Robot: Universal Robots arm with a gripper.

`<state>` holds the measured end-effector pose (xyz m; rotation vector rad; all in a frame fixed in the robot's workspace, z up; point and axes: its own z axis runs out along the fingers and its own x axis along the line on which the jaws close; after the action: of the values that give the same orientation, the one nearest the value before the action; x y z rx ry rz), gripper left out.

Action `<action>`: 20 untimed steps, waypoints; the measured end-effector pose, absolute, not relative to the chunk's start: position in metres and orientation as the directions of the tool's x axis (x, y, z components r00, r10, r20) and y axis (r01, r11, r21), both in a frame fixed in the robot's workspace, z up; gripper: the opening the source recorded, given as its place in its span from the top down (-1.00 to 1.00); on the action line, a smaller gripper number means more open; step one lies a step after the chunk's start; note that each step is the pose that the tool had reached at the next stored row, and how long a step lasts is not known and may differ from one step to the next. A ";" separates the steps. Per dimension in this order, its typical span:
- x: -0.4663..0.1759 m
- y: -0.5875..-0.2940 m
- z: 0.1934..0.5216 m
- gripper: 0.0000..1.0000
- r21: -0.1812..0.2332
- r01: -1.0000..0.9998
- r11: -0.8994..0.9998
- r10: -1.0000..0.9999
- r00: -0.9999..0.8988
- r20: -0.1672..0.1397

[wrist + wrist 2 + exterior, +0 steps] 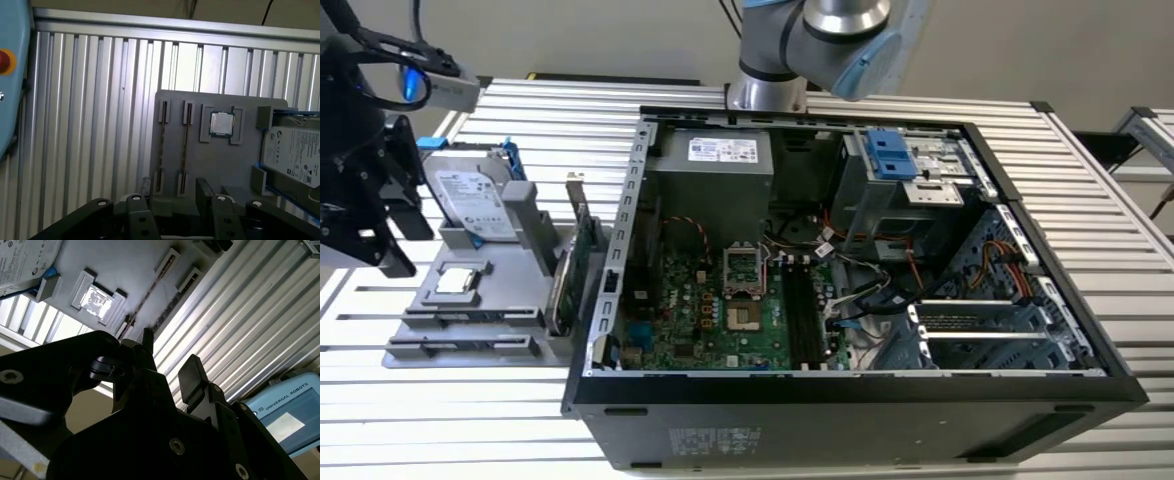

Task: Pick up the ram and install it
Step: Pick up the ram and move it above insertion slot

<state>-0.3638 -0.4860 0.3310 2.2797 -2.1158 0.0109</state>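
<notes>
Two ram sticks stand on edge in slots of the grey holder tray (pixel 240 165), which sits at the exterior view's left. One ram stick (pixel 162 145) lies beside the other (pixel 184 145); they show as thin dark lines (pixel 150 292) and low strips (pixel 467 318). My gripper (pixel 173 187) (pixel 169 354) (pixel 394 240) hangs above the tray's ram end, open, with nothing between its black fingers (pixel 202 187). It touches neither stick. The open computer case (pixel 854 390) shows the motherboard's long black memory slots (pixel 801 320).
On the tray also rest a silver processor chip (pixel 220 123), a hard drive in a blue frame (pixel 295 155) (pixel 467 200) and a green expansion card (pixel 574 270). A blue control pendant (pixel 285 415) (pixel 10 75) lies on the ribbed aluminium table (pixel 90 125).
</notes>
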 end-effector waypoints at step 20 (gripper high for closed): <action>-0.364 -0.486 0.313 -1.00 0.020 -0.997 -0.074 -0.996 0.075 0.043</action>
<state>-0.3638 -0.4859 0.3129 2.2703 -2.1075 0.0286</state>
